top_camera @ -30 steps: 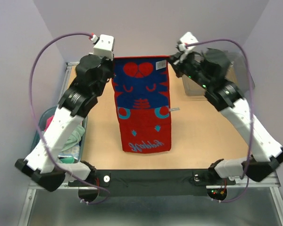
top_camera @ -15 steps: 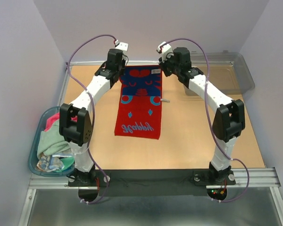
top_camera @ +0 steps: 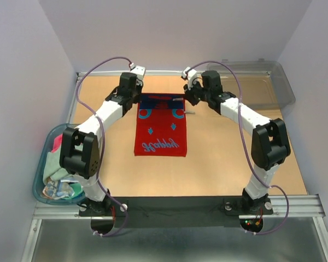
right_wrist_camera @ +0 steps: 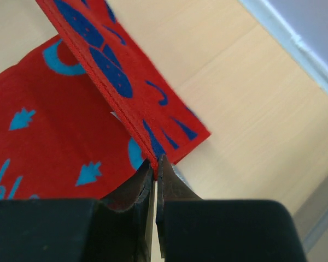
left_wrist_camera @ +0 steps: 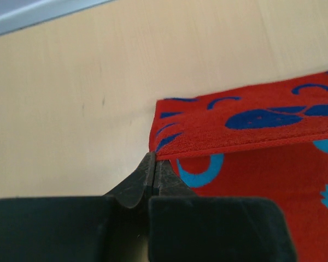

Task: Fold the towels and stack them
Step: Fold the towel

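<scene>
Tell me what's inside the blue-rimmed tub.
The tub holds a pink towel, a pale green towel and a patterned towel, all crumpled. The left arm covers its right side; anything underneath is hidden.

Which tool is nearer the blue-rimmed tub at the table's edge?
Left. The left tool pinches the far-left corner of the red towel, on the side nearest the tub; the right tool pinches the far-right corner, across the towel from it.

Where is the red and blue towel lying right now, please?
In the top external view the red and blue towel lies centrally on the table, its far corners pinched by the left end effector and the right end effector.
</scene>
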Controlling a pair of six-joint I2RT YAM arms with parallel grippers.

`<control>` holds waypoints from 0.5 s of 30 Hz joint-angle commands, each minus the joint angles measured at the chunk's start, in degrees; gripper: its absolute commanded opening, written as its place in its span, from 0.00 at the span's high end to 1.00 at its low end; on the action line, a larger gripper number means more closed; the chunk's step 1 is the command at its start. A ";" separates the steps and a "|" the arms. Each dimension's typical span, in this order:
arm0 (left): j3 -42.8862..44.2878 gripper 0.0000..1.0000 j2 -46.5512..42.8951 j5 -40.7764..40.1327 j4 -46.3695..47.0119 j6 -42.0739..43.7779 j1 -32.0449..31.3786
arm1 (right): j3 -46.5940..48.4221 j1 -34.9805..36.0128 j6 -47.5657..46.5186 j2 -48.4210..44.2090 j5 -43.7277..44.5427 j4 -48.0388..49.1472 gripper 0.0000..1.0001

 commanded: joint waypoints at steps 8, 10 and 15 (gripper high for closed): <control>-13.91 0.99 -14.42 -2.76 -1.39 -2.48 1.63 | -12.21 -1.56 5.55 -13.13 -5.79 0.13 1.00; -15.67 0.99 -15.56 -2.75 -2.62 -3.36 1.63 | -14.06 -1.47 6.78 -14.19 -7.10 -0.22 0.99; -19.01 0.99 -18.82 -1.09 -4.20 -5.64 1.63 | -18.80 -1.21 8.80 -16.74 -8.07 -1.10 1.00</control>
